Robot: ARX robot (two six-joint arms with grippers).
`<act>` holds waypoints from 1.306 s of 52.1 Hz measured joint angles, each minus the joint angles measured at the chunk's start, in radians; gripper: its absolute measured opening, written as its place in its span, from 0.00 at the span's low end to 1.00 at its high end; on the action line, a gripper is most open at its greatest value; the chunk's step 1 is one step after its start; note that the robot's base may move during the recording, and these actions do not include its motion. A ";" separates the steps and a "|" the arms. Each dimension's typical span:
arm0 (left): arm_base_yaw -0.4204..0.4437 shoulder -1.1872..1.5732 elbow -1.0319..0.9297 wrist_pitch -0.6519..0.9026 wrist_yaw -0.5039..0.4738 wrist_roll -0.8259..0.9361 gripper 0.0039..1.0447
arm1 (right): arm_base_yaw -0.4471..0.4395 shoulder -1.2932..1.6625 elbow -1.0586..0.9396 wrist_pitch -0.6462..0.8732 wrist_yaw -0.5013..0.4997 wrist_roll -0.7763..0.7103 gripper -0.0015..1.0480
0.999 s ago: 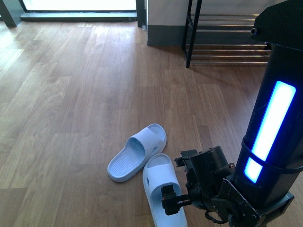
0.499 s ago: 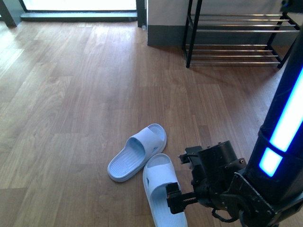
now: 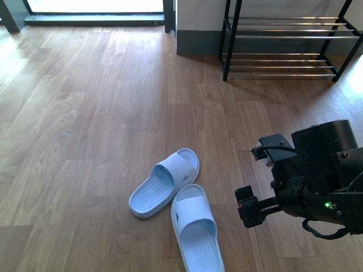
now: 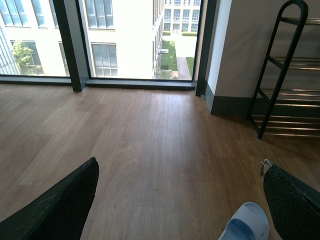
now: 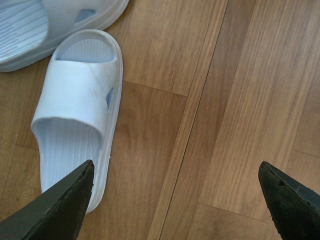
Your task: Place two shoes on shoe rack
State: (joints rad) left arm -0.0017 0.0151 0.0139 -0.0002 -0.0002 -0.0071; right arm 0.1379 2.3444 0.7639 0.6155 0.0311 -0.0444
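A pale blue slide [image 3: 195, 229] lies on the wooden floor [image 3: 85, 113], with its mate [image 3: 164, 181] just beside it. The shoe rack [image 3: 283, 45] stands well apart from that slide, against the wall [image 3: 198, 11]. The right hand [image 5: 177, 200] hovers open and empty just beside the slide. The left hand [image 4: 177, 200] is likewise spread wide, holding nothing.

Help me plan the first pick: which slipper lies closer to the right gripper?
The near slipper, at the front view's lower edge, beside the right gripper; the far slipper lies beyond it, leftward.
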 joint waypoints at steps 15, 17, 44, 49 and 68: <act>0.000 0.000 0.000 0.000 0.000 0.000 0.91 | -0.016 -0.283 -0.148 -0.047 -0.051 -0.114 0.91; 0.000 0.000 0.000 0.000 0.000 0.000 0.91 | -0.021 -0.303 -0.164 -0.050 -0.051 -0.131 0.91; 0.000 0.000 0.000 0.000 0.000 0.000 0.91 | 0.022 -0.121 -0.130 0.039 -0.032 -0.174 0.91; 0.000 0.000 0.000 0.000 0.000 0.000 0.91 | 0.036 -0.014 -0.091 0.111 -0.023 -0.152 0.91; 0.000 0.000 0.000 0.000 0.000 0.000 0.91 | 0.077 0.368 0.131 0.174 -0.004 -0.047 0.91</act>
State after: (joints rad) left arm -0.0017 0.0151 0.0139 -0.0002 -0.0002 -0.0071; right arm 0.2146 2.7125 0.8948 0.7895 0.0273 -0.0917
